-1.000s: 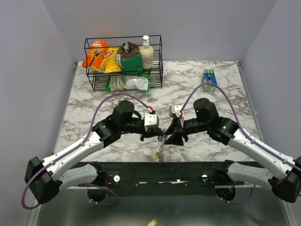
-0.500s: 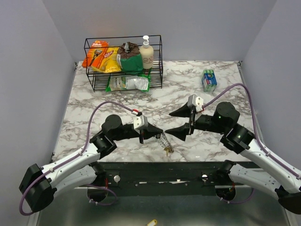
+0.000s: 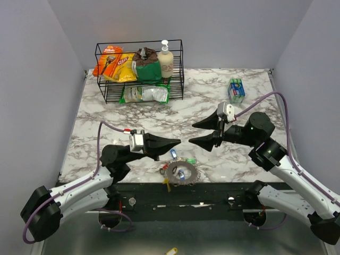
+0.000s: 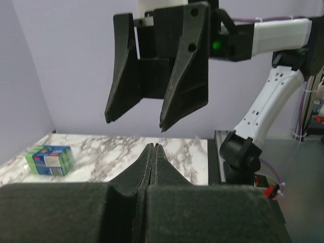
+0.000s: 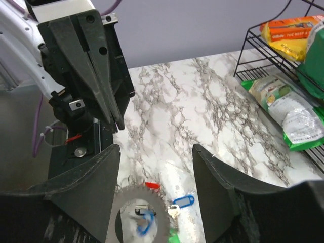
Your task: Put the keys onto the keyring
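From above, seeing the left fingers [image 3: 162,142] pressing together into one point, aiming right over the front of the tabletop [image 3: 106,111]. Facing them, tip toward tip across a small gap, finding the right fingers [image 3: 206,122] standing apart, one above the other in this view, clamping on nothing. Spotting the keyring [image 3: 172,171] as a grey blur just below that gap, at the tabletop's near edge, touching neither set of fingers; being too smeared for telling whether resting on the surface or hanging in the air. Noting keys [image 3: 173,154] around the blur: blue just above, green to the right, red to the left, yellow at the lower edge. Seeing a rack [image 3: 112,91] with snack bags and a bottle at far left, and a box [image 3: 236,89] at far right. From the left wrist, looking along the left fingers [image 4: 134,177] lying flat against each other, with the right fingers [image 4: 185,66] hanging spread above their tip and the box [image 4: 49,159] sitting on the tabletop [image 4: 101,147] at left. From the right wrist, peering between the right fingers [image 5: 86,192] standing wide, finding the keyring [image 5: 152,200] blurring low between them, a blue key [image 5: 183,201] just right of it, a red key [image 5: 152,186] above it, the left fingers [image 5: 104,96] pressing together beyond, and the rack [image 5: 244,50] at upper right.
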Controlling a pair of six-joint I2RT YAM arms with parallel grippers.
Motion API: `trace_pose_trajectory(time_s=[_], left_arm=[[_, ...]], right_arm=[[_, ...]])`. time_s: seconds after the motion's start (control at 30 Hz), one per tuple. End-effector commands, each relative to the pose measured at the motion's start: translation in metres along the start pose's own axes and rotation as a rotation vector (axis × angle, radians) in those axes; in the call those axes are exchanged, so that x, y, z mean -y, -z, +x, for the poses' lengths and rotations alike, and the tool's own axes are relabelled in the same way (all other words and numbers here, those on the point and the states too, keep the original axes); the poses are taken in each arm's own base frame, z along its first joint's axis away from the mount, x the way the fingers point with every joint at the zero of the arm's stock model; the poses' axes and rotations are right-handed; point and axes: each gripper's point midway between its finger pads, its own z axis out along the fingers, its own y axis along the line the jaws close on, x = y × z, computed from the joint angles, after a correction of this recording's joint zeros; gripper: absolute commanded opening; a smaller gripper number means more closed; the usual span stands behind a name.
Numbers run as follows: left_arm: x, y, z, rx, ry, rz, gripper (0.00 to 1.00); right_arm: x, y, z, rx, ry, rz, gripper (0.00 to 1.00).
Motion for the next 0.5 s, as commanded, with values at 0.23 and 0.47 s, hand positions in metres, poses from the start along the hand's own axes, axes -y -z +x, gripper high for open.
trace_pose_trajectory(time_s=[0.23, 0.47], left_arm=[[-0.02, 0.017, 0.017, -0.069, 0.008, -0.151, 0.0], [-0.046, 0.049, 0.051, -0.18, 0.047, -0.358, 0.0]], right_arm=[[0.001, -0.01, 0.036, -0.03, -0.029, -0.054, 0.68], [0.012, -0.012, 0.067, -0.087, -0.116, 0.012, 0.76]])
